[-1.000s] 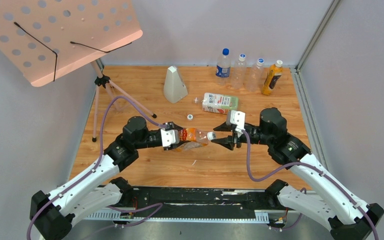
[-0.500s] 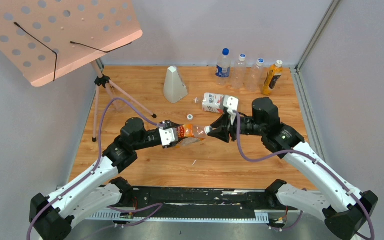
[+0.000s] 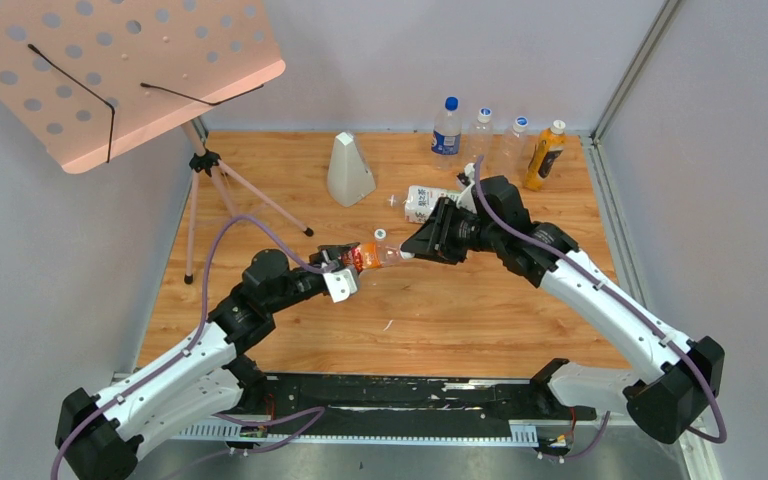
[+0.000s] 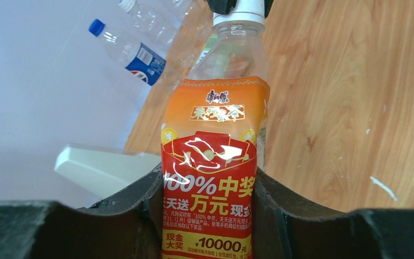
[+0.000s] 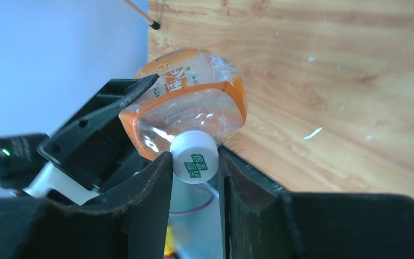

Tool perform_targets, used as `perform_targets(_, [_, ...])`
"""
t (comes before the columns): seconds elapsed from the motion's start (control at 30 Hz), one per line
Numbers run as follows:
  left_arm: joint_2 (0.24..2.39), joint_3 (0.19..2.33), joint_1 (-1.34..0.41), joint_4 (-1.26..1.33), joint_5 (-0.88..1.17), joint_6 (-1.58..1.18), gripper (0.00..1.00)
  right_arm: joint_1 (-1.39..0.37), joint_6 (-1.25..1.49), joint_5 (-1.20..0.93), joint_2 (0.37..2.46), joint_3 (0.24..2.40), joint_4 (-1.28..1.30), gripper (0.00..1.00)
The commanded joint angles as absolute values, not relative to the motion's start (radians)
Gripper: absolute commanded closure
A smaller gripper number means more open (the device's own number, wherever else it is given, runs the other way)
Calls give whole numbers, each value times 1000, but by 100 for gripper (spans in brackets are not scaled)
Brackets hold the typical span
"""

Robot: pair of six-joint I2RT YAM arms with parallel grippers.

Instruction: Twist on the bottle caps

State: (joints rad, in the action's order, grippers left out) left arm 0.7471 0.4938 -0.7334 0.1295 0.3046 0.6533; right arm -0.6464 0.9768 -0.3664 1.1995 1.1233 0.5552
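Note:
My left gripper point(image 3: 347, 268) point(image 4: 210, 181) is shut on the lower body of the smaller bottle point(image 3: 370, 257) point(image 4: 215, 140), clear plastic with an orange label. It holds the bottle off the table, neck pointing right and away. A white bottle cap point(image 3: 401, 254) point(image 5: 194, 158) point(image 4: 239, 6) sits on that neck. On this cap my right gripper point(image 3: 409, 250) point(image 5: 195, 163) is shut, one finger pressing each side. Another white cap point(image 3: 381, 234) lies loose on the wood just behind. The larger bottle point(image 3: 426, 203) with the green-white-orange label lies on its side, partly hidden by my right arm.
A white cone-shaped block point(image 3: 348, 170) stands at the back centre. Along the back wall stand a blue-labelled bottle point(image 3: 447, 128), two clear bottles point(image 3: 480, 140) and an orange juice bottle point(image 3: 544, 153). A pink music stand point(image 3: 120, 70) overhangs the left; its tripod legs point(image 3: 260, 205) reach the table.
My right gripper moved left and away, then closed on the cap at the bottle's neck. My left gripper swung the bottle's neck farther toward the back.

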Motion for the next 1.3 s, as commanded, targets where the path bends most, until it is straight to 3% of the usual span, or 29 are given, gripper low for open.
perform_targets(0.0, [700,494,-776,189,313,780,100,-646,1095,-397,1197,1180,501,84])
perform_targets(0.1, [694,495,-776,188,304,767,100,-646,861,-304,1138,1189,474,37])
perform_targets(0.17, [694,498,-776,191,306,747,100,-646,674,-228,1080,1171,448,23])
perform_targets(0.23, [695,501,-776,196,314,714,100,-646,459,-217,1010,1120,404,16])
perform_targets(0.43, [710,538,-775,175,376,601,100,-646,-129,-394,780,958,263,14])
perform_targets(0.6, [738,578,-767,135,484,507,100,-646,-373,-614,719,906,284,15])
perform_targets(0.83, [776,606,-738,152,604,423,100,-646,-487,-743,762,919,364,30])
perform_targets(1.07, [784,610,-726,169,644,393,100,-646,-497,-803,805,935,372,36])
perform_targets(1.27, [781,609,-724,180,650,385,100,-646,-495,-835,842,952,371,48])
